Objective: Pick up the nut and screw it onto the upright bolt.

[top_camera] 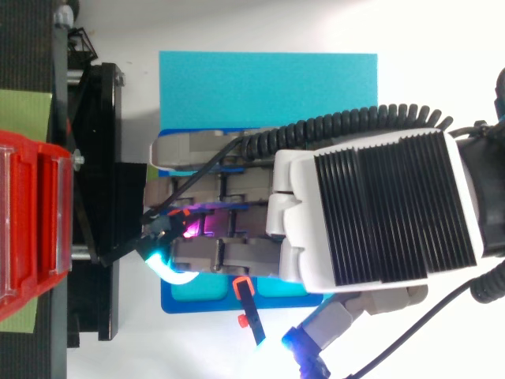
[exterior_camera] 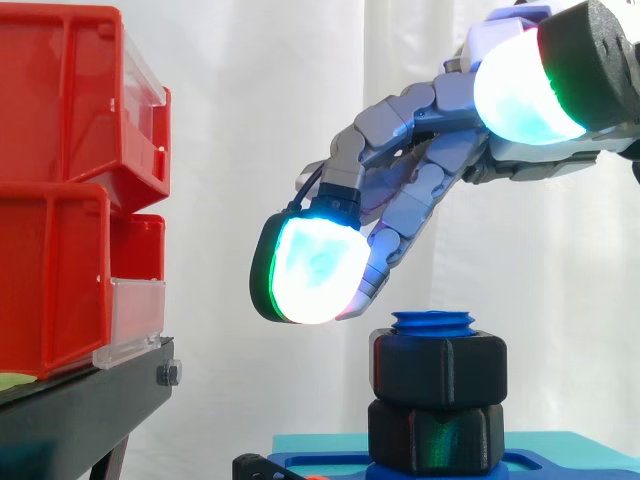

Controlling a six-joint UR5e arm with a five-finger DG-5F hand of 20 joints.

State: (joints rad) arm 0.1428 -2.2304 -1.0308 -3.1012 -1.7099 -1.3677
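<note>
1. Over the blue base's (exterior_camera: 320, 462) middle, our hand (exterior_camera: 400, 150) hovers with its fingers loosely extended, holding nothing.
2. The black nut (exterior_camera: 438, 370) sits on the upright bolt's (exterior_camera: 435, 322) top threads.
3. We judge it best to set the pads (exterior_camera: 310, 270) squarely on its flats, then turn it level.

Red bins (exterior_camera: 60, 150) on black stand (exterior_camera: 90, 405), white curtain (exterior_camera: 260, 100)

A white worktop (top_camera: 237, 28) carries everything. Flat on it lies a turquoise rectangular board (top_camera: 268, 87), and on the board's near part sits a darker blue plastic base plate (exterior_camera: 330, 462), from which a blue upright bolt (exterior_camera: 435, 322) rises. At the left of the worktop stands a black metal stand (exterior_camera: 80, 405). It holds stacked red plastic bins (exterior_camera: 50, 200), with a pale green sheet (top_camera: 24, 110) under them.
</note>
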